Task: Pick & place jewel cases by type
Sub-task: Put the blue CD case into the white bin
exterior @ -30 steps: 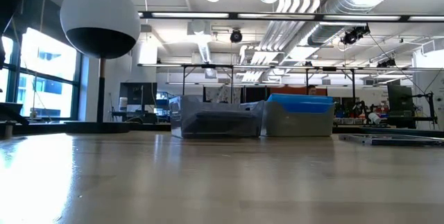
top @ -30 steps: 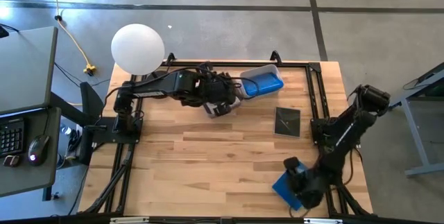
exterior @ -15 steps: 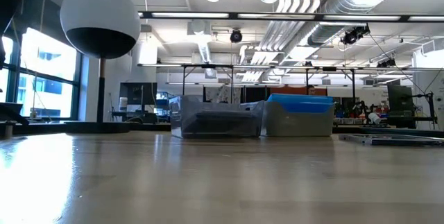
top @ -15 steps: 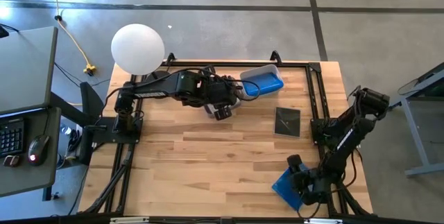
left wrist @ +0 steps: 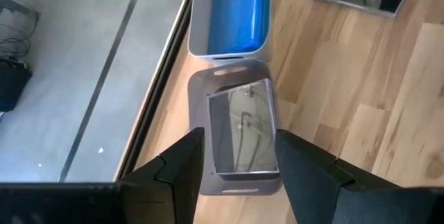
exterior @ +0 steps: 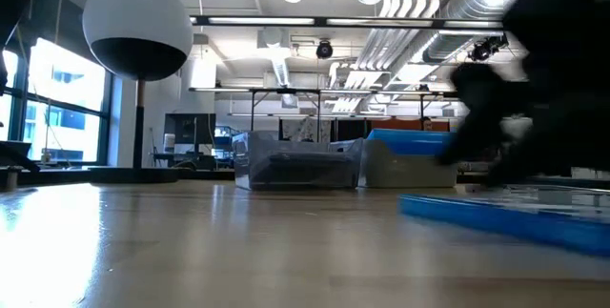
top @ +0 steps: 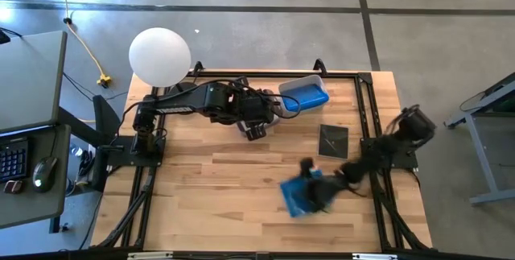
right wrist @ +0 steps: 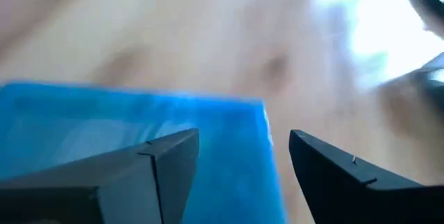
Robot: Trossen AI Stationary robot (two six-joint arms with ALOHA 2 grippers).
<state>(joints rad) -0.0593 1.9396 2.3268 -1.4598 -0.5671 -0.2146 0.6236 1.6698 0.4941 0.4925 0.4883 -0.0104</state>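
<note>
High view: overhead, straight down, whole tabletop [top: 241,179]. Low view: tabletop level, facing room. Wrist views: close, downward. Both tubs [exterior: 295,163] shared with left wrist view.

- The room is bright and evenly lit; in the low view, rows of ceiling lights [exterior: 286,20] glow white overhead, and windows [exterior: 48,98] at the side let in daylight.
- The desk [exterior: 191,251] shows a pale sheen along its near surface in the low view, and that near surface is soft, out of focus.
- From above, shadows on the desk [top: 209,187] are faint and short.
- The right arm [top: 378,157] is smeared by motion blur from above, and a dark streaked mass in the low view.
- The blue jewel case [top: 299,196] it carries is blurred too.
- The right wrist view is badly blurred, with white glare [right wrist: 388,30] in one corner.
- The left wrist view is sharp; the clear case front [left wrist: 243,128] reflects light.
</note>
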